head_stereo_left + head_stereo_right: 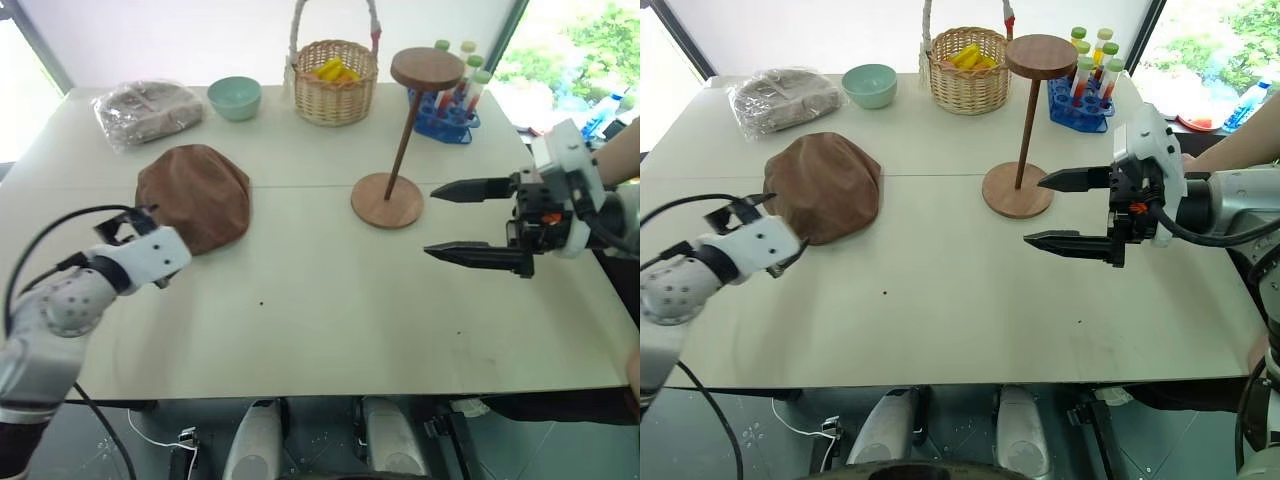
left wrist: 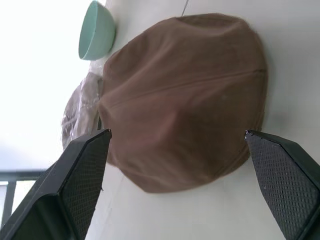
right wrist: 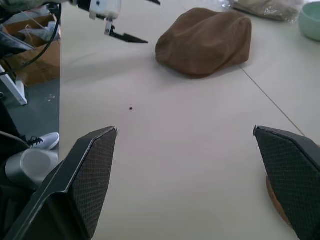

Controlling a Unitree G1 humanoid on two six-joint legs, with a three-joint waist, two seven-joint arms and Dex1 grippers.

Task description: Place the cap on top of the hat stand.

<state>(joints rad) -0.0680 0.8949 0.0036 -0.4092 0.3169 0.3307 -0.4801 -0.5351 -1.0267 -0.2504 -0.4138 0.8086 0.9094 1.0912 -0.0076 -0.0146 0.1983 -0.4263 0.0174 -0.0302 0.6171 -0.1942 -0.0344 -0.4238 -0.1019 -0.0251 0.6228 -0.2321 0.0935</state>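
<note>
The cap (image 1: 194, 196) lies flat on the table (image 1: 330, 320), left of the hat stand (image 1: 398, 140) and well apart from it. Your left gripper (image 1: 130, 226) sits at its near edge, fingers spread and empty; the head views hide the tips, so contact is hard to judge. The left wrist view shows both fingers flanking the cap's rim, apparently short of it. Slide in low and pinch the brim. Your right gripper (image 1: 1070, 211), fingers wide apart and empty, hovers beside the stand's base.

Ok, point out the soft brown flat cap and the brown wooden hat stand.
soft brown flat cap (image 1: 195, 195), left eye view, middle of its crown
brown wooden hat stand (image 1: 427, 68), left eye view, round disc top
</note>
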